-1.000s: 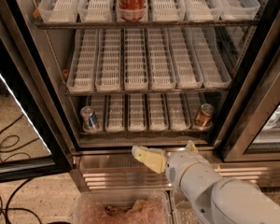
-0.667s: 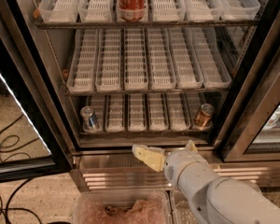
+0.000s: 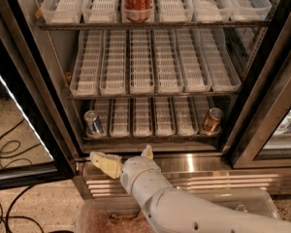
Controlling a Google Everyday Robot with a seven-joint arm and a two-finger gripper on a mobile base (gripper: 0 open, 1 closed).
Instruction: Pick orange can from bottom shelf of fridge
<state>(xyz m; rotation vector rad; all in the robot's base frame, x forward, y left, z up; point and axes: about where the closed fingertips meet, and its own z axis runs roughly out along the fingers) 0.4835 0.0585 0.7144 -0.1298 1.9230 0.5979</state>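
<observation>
**A:** Where does the job stand?

**B:** I'd call it the approach. The gripper [image 3: 126, 158] hangs low in front of the fridge [image 3: 194, 177], level with its ribbed steel base and just under the bottom shelf [image 3: 143, 119]. The fingers are spread apart and hold nothing.

**A:** And the orange can [image 3: 212, 121]?

**B:** It stands upright at the front of the right-most lane on the bottom shelf, well to the right of the gripper and above it. Nothing touches it.

**A:** So what does the next move call for?

**B:** My guess is a lift and a swing to the right, then a reach into the gap under the middle rack, with one finger on each side of the can. The black frame post sits just beside the can, so there's little room on that side.

**A:** Anything to confuse it with?

**B:** A blue-and-silver can [image 3: 93, 123] stands at the far left of the same shelf, and a red cola can [image 3: 137, 1] stands on the top one. Both are well apart from the target.

**A:** What's the shelf like?

**B:** White slotted lane trays on a dark wire rack, dimmer than the racks above.

**A:** And the room?

**B:** A speckled floor [image 3: 29, 208], with dark cables [image 3: 5, 147] trailing on the left.
</observation>
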